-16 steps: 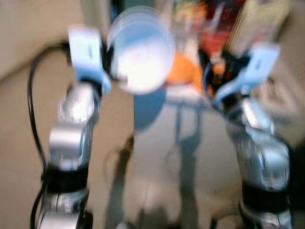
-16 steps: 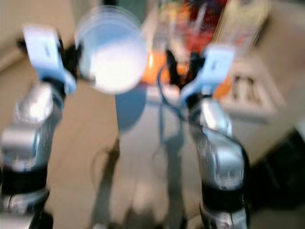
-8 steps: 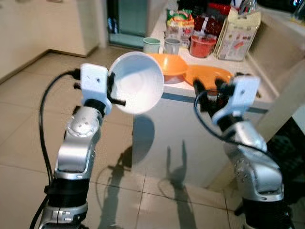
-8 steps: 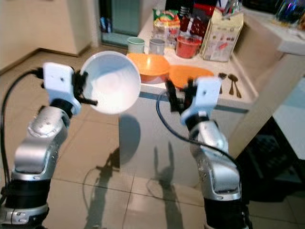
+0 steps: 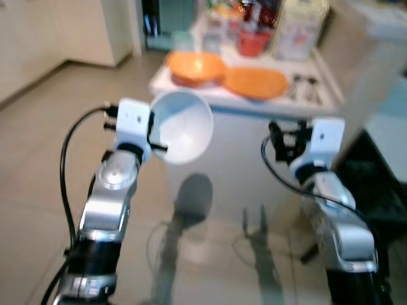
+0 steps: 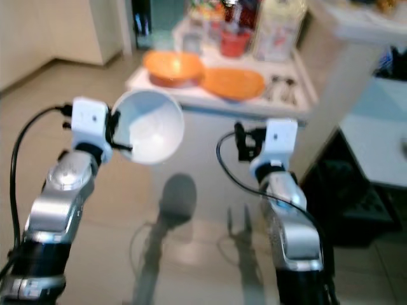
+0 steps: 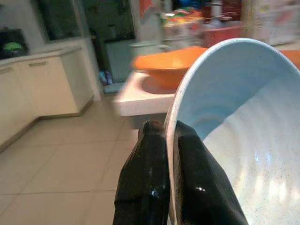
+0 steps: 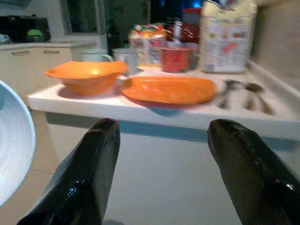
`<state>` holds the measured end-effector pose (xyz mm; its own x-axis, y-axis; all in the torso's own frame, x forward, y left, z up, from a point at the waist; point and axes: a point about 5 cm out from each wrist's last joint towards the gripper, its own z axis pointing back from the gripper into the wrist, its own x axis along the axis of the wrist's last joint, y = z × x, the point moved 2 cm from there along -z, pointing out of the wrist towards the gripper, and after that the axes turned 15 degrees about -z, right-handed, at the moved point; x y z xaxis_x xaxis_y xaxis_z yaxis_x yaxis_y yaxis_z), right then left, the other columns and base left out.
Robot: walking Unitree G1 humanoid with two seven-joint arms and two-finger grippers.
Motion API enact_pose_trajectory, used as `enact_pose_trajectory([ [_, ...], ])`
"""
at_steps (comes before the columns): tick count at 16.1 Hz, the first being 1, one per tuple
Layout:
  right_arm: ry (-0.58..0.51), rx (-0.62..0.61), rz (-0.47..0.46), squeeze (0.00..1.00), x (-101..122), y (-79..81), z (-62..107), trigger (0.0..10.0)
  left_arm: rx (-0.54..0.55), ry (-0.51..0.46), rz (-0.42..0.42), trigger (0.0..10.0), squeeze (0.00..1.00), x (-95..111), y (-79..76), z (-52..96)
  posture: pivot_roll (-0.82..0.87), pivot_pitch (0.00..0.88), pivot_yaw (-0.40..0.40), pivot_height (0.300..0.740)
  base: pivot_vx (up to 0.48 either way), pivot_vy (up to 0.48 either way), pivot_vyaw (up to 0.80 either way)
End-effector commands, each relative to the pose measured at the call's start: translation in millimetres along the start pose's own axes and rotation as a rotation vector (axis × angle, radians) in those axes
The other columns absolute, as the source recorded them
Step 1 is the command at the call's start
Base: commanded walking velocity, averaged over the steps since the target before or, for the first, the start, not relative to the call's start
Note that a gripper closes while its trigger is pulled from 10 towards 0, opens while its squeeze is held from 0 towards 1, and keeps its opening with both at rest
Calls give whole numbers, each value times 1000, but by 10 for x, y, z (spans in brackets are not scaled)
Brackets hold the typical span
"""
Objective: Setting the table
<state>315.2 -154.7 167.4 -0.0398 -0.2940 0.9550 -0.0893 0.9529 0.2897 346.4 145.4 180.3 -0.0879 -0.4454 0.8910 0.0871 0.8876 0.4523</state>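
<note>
Carrying the white bowl on edge, the left gripper has its two black fingers pinched together on the rim, bowl held in the air short of the white counter at about 12 o'clock. At 2 o'clock the right gripper hangs with fingers spread apart, holding nothing. To set it down well I judge the wrist should level the bowl before reaching the table to the right, landing it there without knocking anything.
</note>
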Motion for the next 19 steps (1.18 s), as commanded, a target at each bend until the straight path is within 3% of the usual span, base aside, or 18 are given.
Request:
enact_pose_trajectory([
  [1,-11,-19,18,0,41,-32,4,10000,-13,-83,-6,10000,0,199,-58,-43,-34,0,-36,740,0,-472,0],
  [4,-17,-39,35,0,69,-61,-10,10000,-31,-100,-19,10000,0,248,-138,-79,-4,0,-33,740,0,-472,0],
  [7,-6,-69,28,0,19,-51,-52,10000,-33,-101,-50,10000,0,229,-88,-27,11,0,-14,740,0,-472,0],
  [12,-5,-90,39,0,74,-148,-25,10000,-30,-107,-33,10000,0,260,-143,-75,-17,0,-39,740,0,-472,0],
  [16,0,-12,81,0,148,22,-42,10000,19,-80,15,10000,0,186,-99,-58,-42,0,-56,740,0,-472,0],
  [19,-7,-23,54,0,164,18,-99,10000,18,-95,-17,10000,0,220,-86,-24,5,0,-65,740,0,-471,0],
])
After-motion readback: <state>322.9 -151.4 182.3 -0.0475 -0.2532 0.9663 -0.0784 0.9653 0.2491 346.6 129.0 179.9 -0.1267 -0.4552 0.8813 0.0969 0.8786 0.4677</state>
